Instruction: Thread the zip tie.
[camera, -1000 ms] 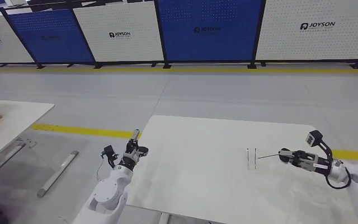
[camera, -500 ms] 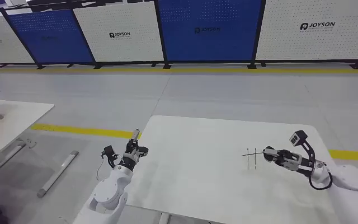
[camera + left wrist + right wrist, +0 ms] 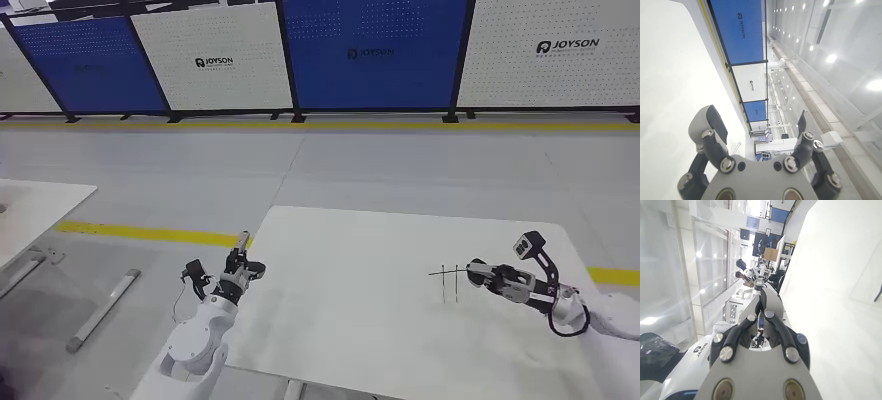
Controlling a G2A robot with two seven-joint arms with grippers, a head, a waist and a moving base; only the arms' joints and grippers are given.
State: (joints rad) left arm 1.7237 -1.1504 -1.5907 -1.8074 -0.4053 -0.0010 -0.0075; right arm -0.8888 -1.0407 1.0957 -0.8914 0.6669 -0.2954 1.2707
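Floor, far left: one second white table [image 3: 40, 205], and one grey bar [image 3: 103, 308] lying on the floor beside it.

Work surface: one white rectangular table [image 3: 350, 300].

Arms: two, one at each end of the table.

Left gripper [image 3: 240, 244]: sits at the table's left edge, well apart from the task's things. In its own wrist view the left gripper [image 3: 759, 117] has its two dark-padded fingers [image 3: 716, 121] spread wide, with nothing between them.

Task items: three slender black pieces in all, grouped on the right part of the table.
- Two thin black strips, side by side and parallel, one at [image 3: 443, 286] and the other at [image 3: 457, 286], a small gap between them. I cannot tell whether they lie flat or stand up.
- One thin black zip tie [image 3: 448, 272], held level and sticking out leftward from the right arm's fingertips. It runs crosswise over both strips near their far ends, its free tip just past the left one. I cannot tell whether it touches them.

Right gripper [image 3: 472, 270]: just to the right of the pair. In its wrist view the right gripper [image 3: 761, 294] has its fingers [image 3: 770, 298] pressed together, pinching the zip tie's end.
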